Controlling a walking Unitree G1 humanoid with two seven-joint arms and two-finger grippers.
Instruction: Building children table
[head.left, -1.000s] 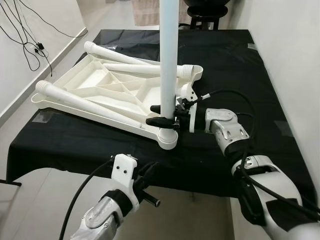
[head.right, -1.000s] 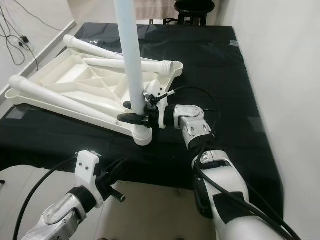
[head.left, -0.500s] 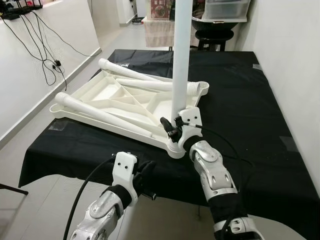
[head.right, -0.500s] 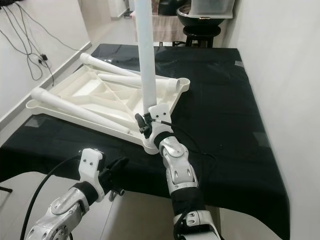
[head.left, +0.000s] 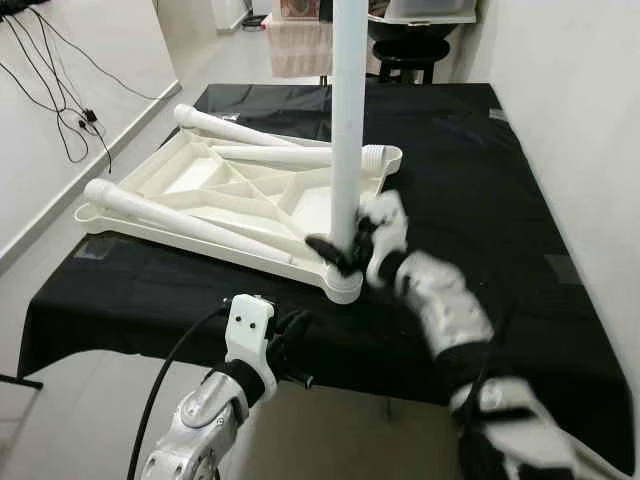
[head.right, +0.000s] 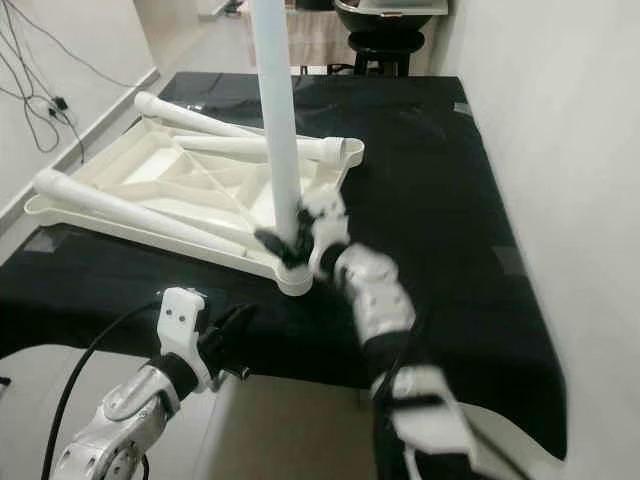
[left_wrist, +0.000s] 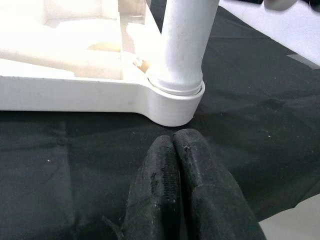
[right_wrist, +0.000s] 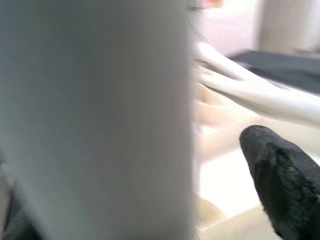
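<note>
Upright leg (head.left: 348, 120): long axis vertical, seated in near corner socket of upturned tabletop (head.left: 190, 185) on black surface (head.left: 500, 170). Right claw (head.left: 345, 250) open around its base; left claw (left_wrist: 182, 195), pinched closed, idle below.

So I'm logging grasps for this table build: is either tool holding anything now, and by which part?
The right tool is open around the upright white leg low down, just above its corner socket in the tabletop. The left tool, shut, holds nothing.

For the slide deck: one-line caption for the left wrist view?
Shut left pincer hovering over black cloth, facing the upright leg seated in the tabletop's corner socket.
</note>
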